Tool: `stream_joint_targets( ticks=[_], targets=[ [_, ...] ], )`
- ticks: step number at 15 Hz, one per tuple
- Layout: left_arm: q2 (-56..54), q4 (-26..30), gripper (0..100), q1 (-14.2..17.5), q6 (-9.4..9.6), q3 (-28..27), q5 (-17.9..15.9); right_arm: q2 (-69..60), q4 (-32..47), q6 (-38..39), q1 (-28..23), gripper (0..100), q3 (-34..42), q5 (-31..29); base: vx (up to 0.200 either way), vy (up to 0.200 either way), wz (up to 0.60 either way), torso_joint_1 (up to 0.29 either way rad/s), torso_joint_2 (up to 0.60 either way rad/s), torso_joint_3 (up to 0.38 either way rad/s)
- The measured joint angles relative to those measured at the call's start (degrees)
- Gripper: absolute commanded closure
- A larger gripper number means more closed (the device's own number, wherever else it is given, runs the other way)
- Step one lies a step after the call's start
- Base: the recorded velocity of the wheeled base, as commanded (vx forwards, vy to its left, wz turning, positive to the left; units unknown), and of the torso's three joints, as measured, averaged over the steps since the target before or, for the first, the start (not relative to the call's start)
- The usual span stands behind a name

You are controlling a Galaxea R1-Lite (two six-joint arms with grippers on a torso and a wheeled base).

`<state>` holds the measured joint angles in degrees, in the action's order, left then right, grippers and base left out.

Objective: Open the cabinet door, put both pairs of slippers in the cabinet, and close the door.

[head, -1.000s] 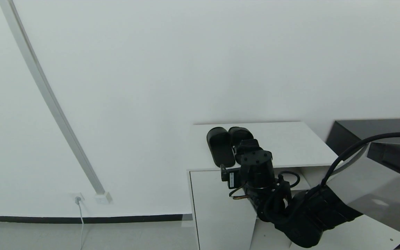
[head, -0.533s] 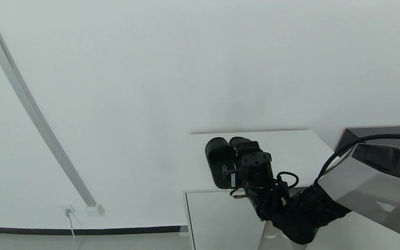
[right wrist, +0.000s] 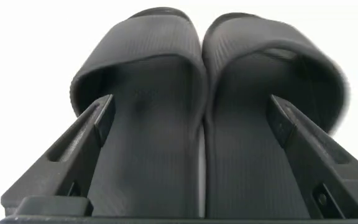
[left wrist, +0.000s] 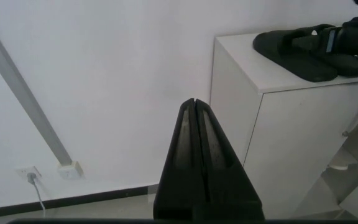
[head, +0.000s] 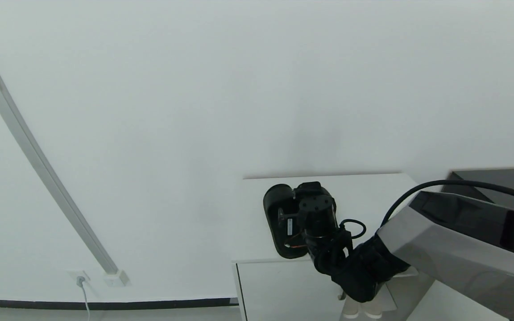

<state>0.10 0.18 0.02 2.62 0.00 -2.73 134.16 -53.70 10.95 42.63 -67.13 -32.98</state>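
Observation:
A pair of black slippers (head: pixel 278 218) lies side by side on top of the white cabinet (head: pixel 373 191), near its left edge. My right gripper (head: pixel 307 189) hangs low over them. In the right wrist view it (right wrist: pixel 191 106) is open, with one finger over each slipper's opening, so only their inner sides sit between the fingers. My left gripper (left wrist: pixel 194 104) is shut on nothing, held in the air to the left of the cabinet (left wrist: pixel 291 143). From there the slippers (left wrist: pixel 303 46) lie on the cabinet top. The cabinet's right side stands open, showing shelves (left wrist: pixel 347 165).
A white wall rises directly behind the cabinet. A grey cable duct (head: pixel 38 160) runs slantwise down it to a socket (head: pixel 78 280) near the floor. A dark piece of furniture (head: pixel 507 178) stands to the right of the cabinet. Open floor lies to the left.
The head camera has shifted, so the cabinet sits lower in the picture. My right gripper has moved further forward over the black slippers.

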Motion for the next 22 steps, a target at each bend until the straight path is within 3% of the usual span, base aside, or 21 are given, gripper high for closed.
stream_joint_targets(
  ticks=[5,10,11,17,22],
  targets=[
    [0.0,0.0,100,0.0,-0.13,0.0,0.7,6.4,1.2,-2.3,-2.1,0,-9.4,0.7,0.000,0.000,0.00,0.000,0.00,0.000],
    [0.0,0.0,100,0.0,-0.16,0.0,1.1,9.4,1.3,-3.3,-3.2,0,-13.0,1.0,0.000,0.000,0.00,0.000,0.00,0.000],
    [0.0,0.0,100,0.0,-0.16,0.0,1.1,9.5,1.3,-3.3,-3.3,100,-13.1,1.1,0.000,0.000,0.00,0.000,0.00,0.000],
    [0.0,0.0,100,0.0,-0.49,0.0,1.1,9.6,0.9,-4.3,-3.1,100,-12.9,1.0,0.000,0.000,0.00,0.000,0.00,0.000],
    [0.0,0.0,100,0.0,-0.85,0.0,1.1,6.1,-0.7,-5.0,-0.6,100,-8.0,1.0,0.000,0.000,0.00,0.000,0.00,0.000]
  ],
)
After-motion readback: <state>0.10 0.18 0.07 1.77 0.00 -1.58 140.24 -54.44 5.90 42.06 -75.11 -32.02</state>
